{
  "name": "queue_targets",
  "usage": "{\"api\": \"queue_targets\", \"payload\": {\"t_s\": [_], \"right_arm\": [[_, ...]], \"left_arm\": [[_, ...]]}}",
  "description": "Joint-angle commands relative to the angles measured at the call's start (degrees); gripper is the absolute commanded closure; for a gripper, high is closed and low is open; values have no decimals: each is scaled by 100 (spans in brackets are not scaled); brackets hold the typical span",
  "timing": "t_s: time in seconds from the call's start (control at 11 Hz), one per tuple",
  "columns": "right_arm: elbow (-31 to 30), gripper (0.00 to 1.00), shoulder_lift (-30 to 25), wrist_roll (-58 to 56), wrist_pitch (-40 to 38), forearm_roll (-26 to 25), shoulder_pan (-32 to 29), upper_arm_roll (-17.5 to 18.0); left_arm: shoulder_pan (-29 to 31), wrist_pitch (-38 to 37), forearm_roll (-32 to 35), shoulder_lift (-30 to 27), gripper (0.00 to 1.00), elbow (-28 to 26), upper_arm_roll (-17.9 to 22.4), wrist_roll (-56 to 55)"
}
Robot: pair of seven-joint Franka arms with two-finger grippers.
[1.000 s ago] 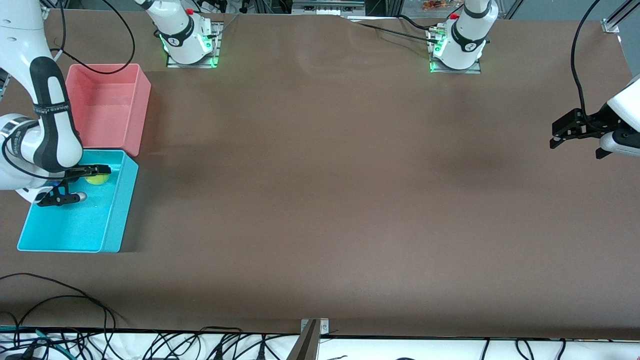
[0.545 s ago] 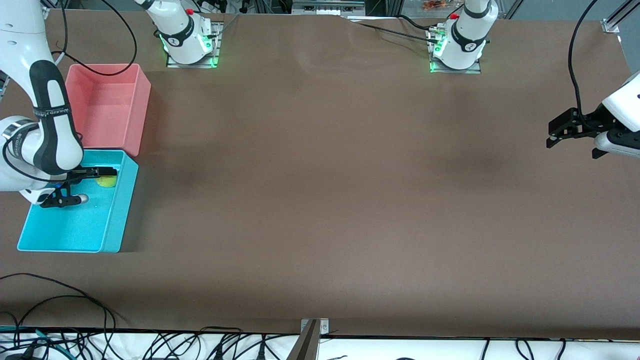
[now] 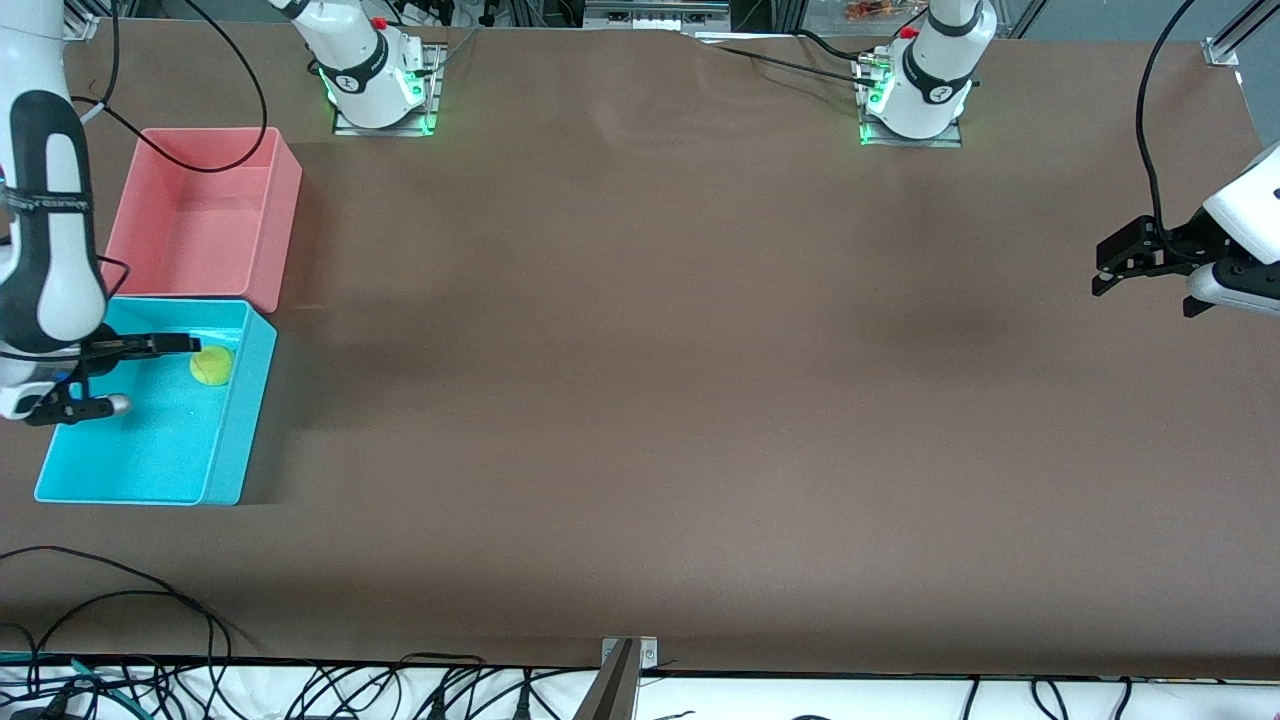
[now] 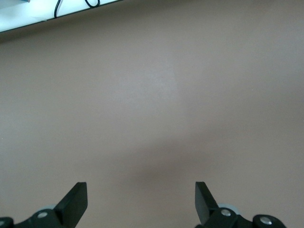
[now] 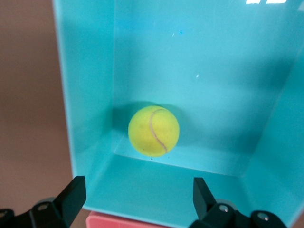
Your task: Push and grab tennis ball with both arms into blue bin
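Note:
The tennis ball (image 3: 211, 365) lies inside the blue bin (image 3: 150, 470), close to the wall that faces the table's middle and near the pink bin's end. In the right wrist view the ball (image 5: 154, 131) rests on the floor of the blue bin (image 5: 213, 71). My right gripper (image 3: 158, 374) hangs open and empty over the bin, apart from the ball; its own view shows the open gripper (image 5: 138, 197) with nothing in it. My left gripper (image 3: 1143, 298) waits open and empty over bare table at the left arm's end, as its own view shows (image 4: 139, 202).
A pink bin (image 3: 200, 215) of the same size stands against the blue bin, farther from the front camera; its rim shows in the right wrist view (image 5: 123, 222). Black cables lie along the table's front edge (image 3: 120, 600). The two arm bases stand at the table's back edge.
My right gripper has drawn back from the ball toward the right arm's end of the table. The ball has rolled a little toward the bin's wall. My left gripper stayed still.

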Motion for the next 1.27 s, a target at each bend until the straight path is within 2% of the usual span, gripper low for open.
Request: {"api": "queue_targets", "payload": {"t_s": [0.0,0.18,0.45,0.64,0.82,1.09,1.18], "right_arm": [[768,0,-279,343,-510,110,89,56],[830,0,-666,792,-607,49,405,56],[839,0,-817,1110,-529,22,564,30],[848,0,-1115,1442,-589,-127,783,30],[848,0,-1440,1682,-651,-180,802,4],[839,0,-1721,1690,-1204,-320,776,64],[526,0,-2149,1691,-1118,-451,697,170]], "left_arm": [[-9,-43,-101,-69,0,-69,33,161],[-18,-43,-101,-61,0,-69,33,161],[-18,-43,-110,-43,0,-77,33,161],[-18,-43,-101,-43,0,-69,33,152],[-18,-43,-101,-52,0,-69,33,161],[-18,-43,-101,-43,0,-77,33,161],[-18,-43,-109,-43,0,-77,33,152]]}}
